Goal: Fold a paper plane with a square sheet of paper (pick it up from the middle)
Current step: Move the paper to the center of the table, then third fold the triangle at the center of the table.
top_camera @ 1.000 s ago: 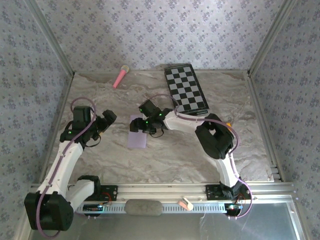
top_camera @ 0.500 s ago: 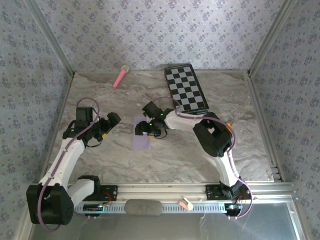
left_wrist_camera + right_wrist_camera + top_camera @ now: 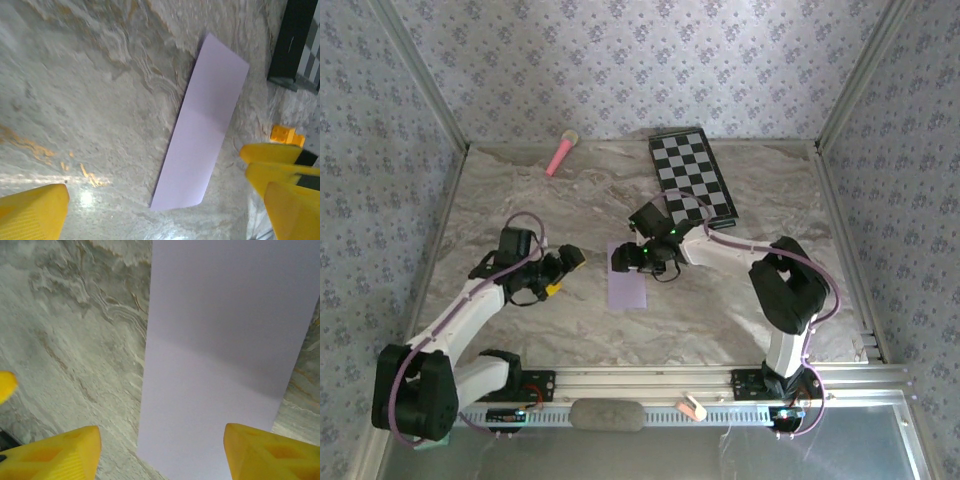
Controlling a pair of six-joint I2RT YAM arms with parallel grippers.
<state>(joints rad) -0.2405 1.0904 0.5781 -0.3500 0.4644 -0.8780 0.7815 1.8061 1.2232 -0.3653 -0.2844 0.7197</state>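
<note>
One sheet, top view: the square sheet of paper point(image 3: 627, 288) lies flat near the middle of the table point(image 3: 720, 310), a thin, matt, pale lilac oblong with straight edges.
Table, top view: one grey-beige surface with marble-like veining.
Other things, top view: one black-and-white checkered board point(image 3: 693, 178) at the far side; one pink stick point(image 3: 560, 152) with a pale rounded tip near the far left corner.
Arms, top view: two, with white links and black joints. The left gripper point(image 3: 565, 272) sits left of the sheet, apart from it. The right gripper point(image 3: 625, 258) is over the sheet's far end.
Sheet, left wrist view: one long lilac strip with a faint shadow across its middle.
Claw, left wrist view: two yellow plastic fingers point(image 3: 32, 212), one finely ribbed, standing wide apart and empty.
Sheet, right wrist view: smooth and flat, with one soft line across it.
Claw, right wrist view: two yellow wedge-shaped fingers point(image 3: 55, 455), apart, one over bare table and the other at the sheet's opposite edge. I cannot tell whether they touch the paper.
</note>
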